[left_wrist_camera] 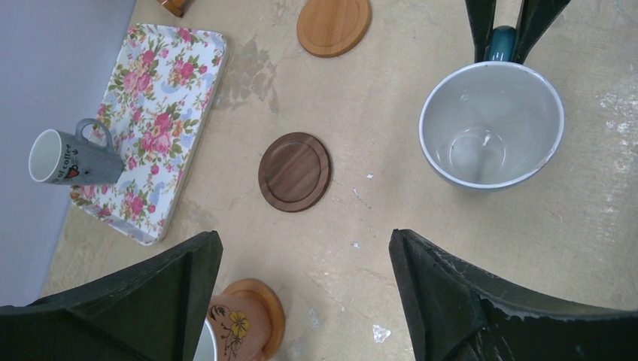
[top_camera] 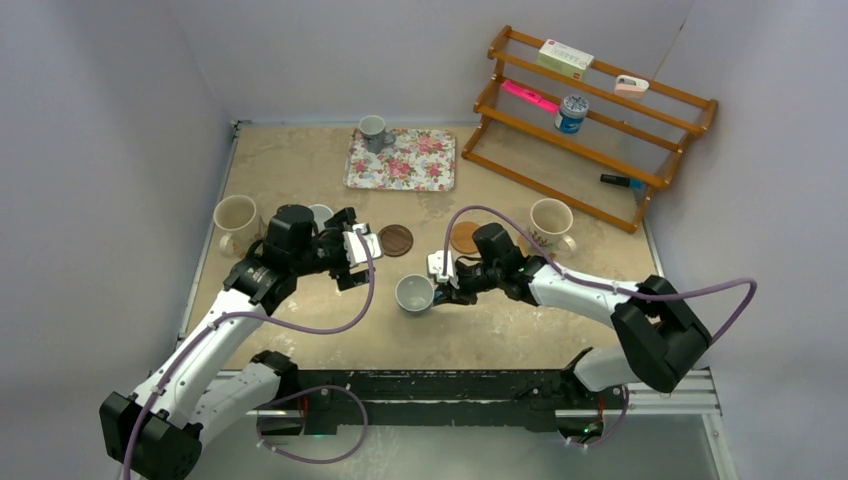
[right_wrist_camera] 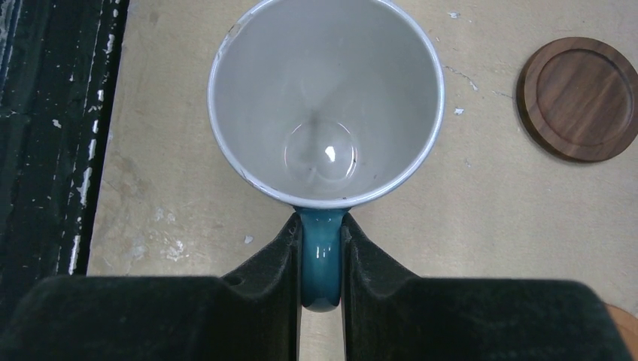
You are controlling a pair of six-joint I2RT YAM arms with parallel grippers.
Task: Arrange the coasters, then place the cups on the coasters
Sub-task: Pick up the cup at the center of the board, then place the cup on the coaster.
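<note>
Light blue ceramic mug (right_wrist_camera: 323, 98) is standing upright just ahead of my right pincer (right_wrist_camera: 321, 226), which is pinching its teal handle; my left pincer (left_wrist_camera: 305, 237) is hanging spread.

Blue-handled mug (right_wrist_camera: 325, 98) upright, handle in right tool (right_wrist_camera: 321, 233); dark wood coaster (right_wrist_camera: 581, 98) near, bare.

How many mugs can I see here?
5: grey mug at a corner of the floral tray; left cream mug and right cream mug at the sides; blue mug gripped by the right gripper; orange mug partly hidden under the left gripper.
</note>
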